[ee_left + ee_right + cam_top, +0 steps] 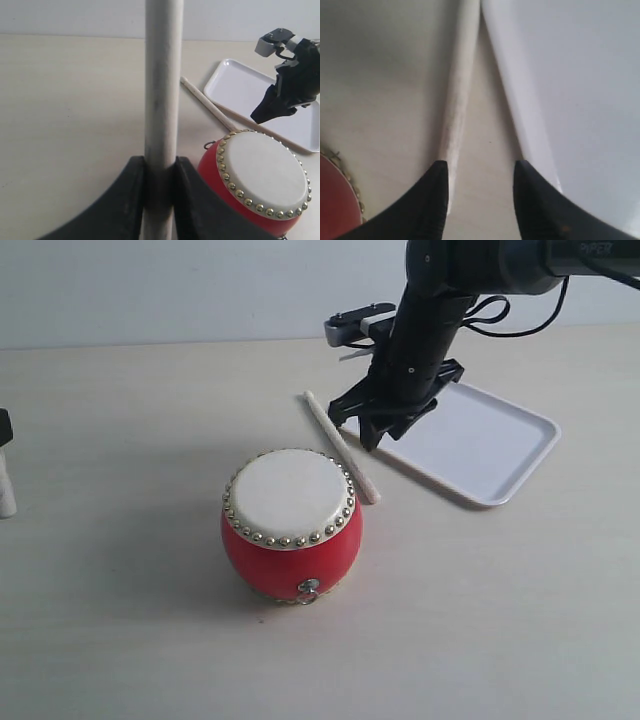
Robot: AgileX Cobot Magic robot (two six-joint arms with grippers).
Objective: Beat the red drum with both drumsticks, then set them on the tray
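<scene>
- The tray lies on the right of the exterior view, and neither stick is on it. Both must end here, so a placement should carry a stick fully over the low rim, not stop short of it.
- The red drum stands upright mid-table, near the tray's corner but apart from it.
- The right gripper hangs low with its jaws spread. Between them are only bare table and the tray's rim. To take the stick cleanly, it probably needs to shift sideways away from the tray until the shaft is centred, then close.
- The left gripper, at the far left edge of the exterior view, is clamped on the held drumstick.
- The loose drumstick lies flat on the table between drum and tray, just beside the rim. It runs alongside one right fingertip, outside the gap.
</scene>
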